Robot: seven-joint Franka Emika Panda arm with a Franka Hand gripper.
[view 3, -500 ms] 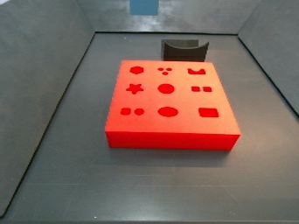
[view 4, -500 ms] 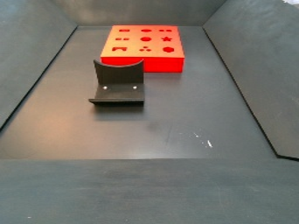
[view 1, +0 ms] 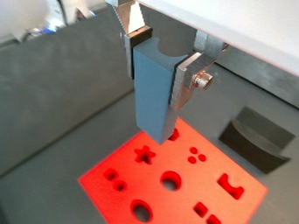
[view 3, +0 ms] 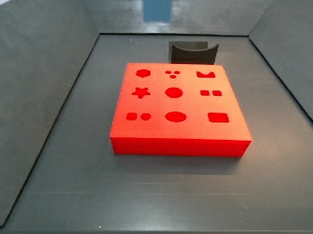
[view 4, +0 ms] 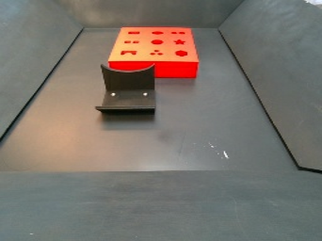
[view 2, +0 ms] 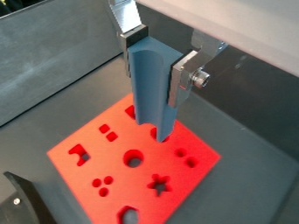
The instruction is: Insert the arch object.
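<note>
My gripper [view 1: 160, 61] is shut on the arch object [view 1: 155, 92], a long blue-grey block with a semicircular notch in its upper end. It hangs upright between the silver fingers [view 1: 187, 77], well above the red board [view 1: 122, 171]. Both wrist views show this; in a wrist view the gripper [view 2: 158, 61] holds the block [view 2: 152, 87] over the board [view 2: 176, 166]. The board has several shaped holes, one arch-shaped [view 3: 206, 73]. In a side view only the block's lower tip [view 3: 156, 9] shows at the top edge, behind the board [view 3: 159, 104].
The dark fixture [view 3: 193, 47] stands on the floor just behind the red board, and shows in both side views [view 4: 126, 89] and both wrist views [view 1: 260, 138]. Grey walls enclose the dark floor [view 4: 189, 141]. The board [view 4: 157, 69] lies in front of the fixture.
In the side view the blue block's tip at the top edge has shifted slightly right and shows a little more. The board and fixture have not moved.
</note>
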